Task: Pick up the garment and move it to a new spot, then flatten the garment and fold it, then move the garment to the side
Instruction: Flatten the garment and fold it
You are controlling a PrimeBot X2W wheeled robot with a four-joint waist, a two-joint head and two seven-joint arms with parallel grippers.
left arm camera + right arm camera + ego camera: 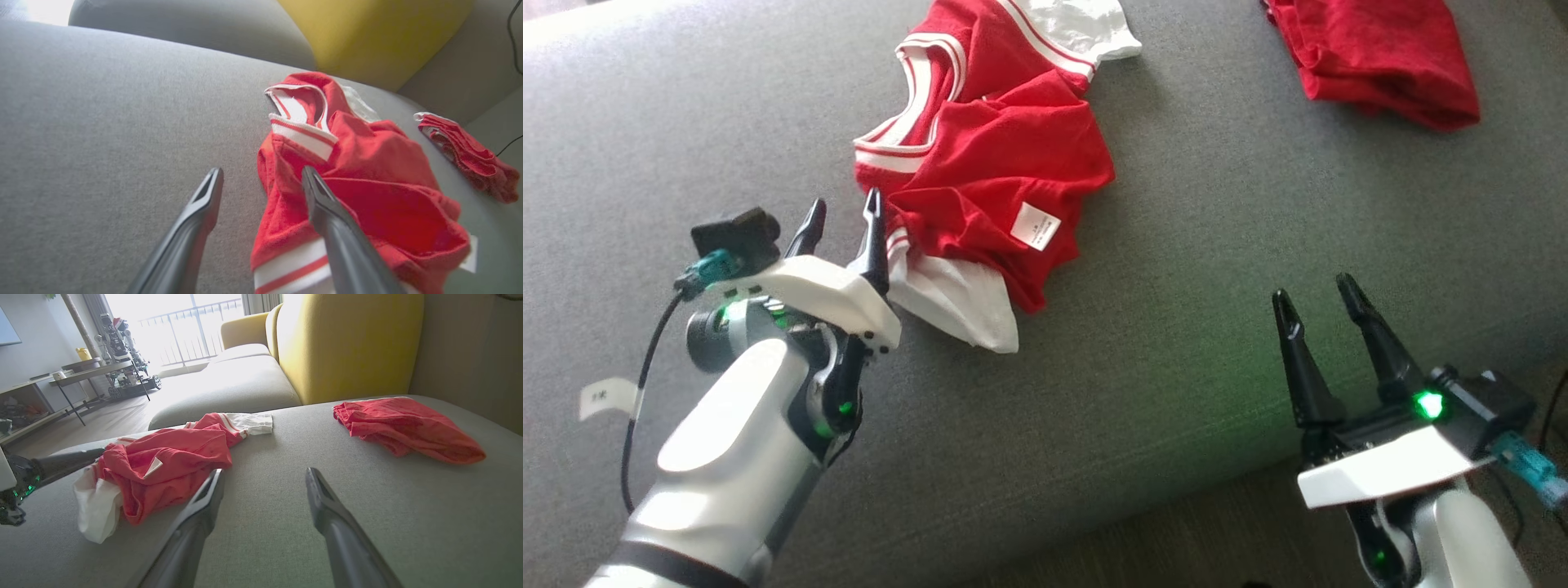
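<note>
Jersey of crumpled red mesh with white striped trim (988,163), heaped on grey fabric sofa seat (1217,245). Left gripper (843,219) at jersey's near hem, fingers spread, empty. Right gripper (1315,294) well apart from jersey, fingers spread, empty.

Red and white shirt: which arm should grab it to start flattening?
Left. The left gripper is open at the shirt's edge, one finger over its striped hem. The right gripper is open over the couch, apart from it.

Crumpled red-and-white garment (988,163) on grey cushion (1217,286), left gripper (846,200) parted at its edge, right gripper (1312,287) parted
</note>
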